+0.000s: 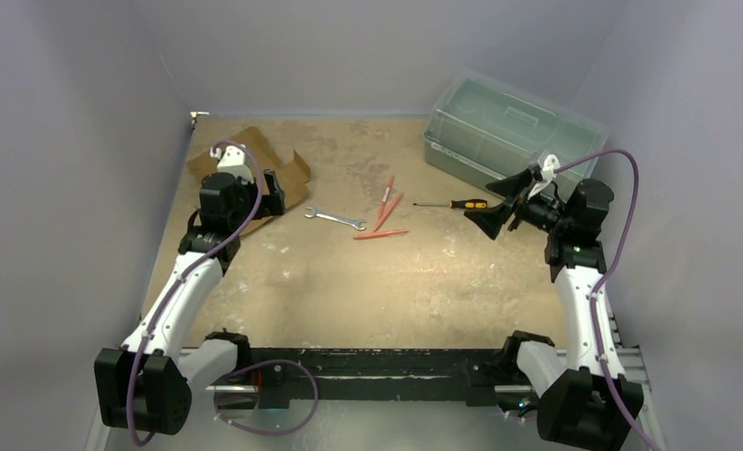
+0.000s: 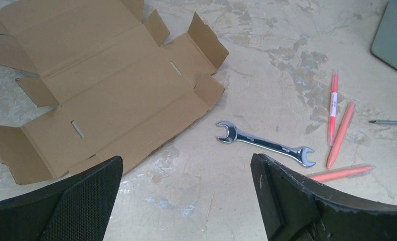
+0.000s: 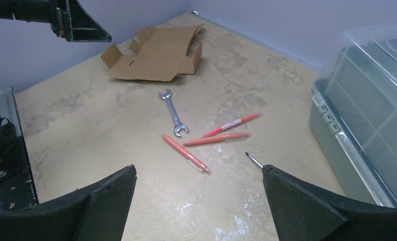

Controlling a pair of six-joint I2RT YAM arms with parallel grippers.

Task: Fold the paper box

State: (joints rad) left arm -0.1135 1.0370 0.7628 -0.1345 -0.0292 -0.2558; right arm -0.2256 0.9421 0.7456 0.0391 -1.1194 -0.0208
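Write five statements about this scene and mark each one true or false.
1. The paper box lies unfolded on the table. True.
2. The left gripper is shut on the paper box. False: its jaws stand open, holding nothing.
3. The wrench lies between the paper box and the pens. True.
4. The screwdriver rests inside the plastic bin. False: it lies on the table, outside the plastic bin.
5. The right gripper is open and empty. True.

Screwdriver (image 3: 254, 160) handle hidden, bin (image 3: 367, 110) cropped
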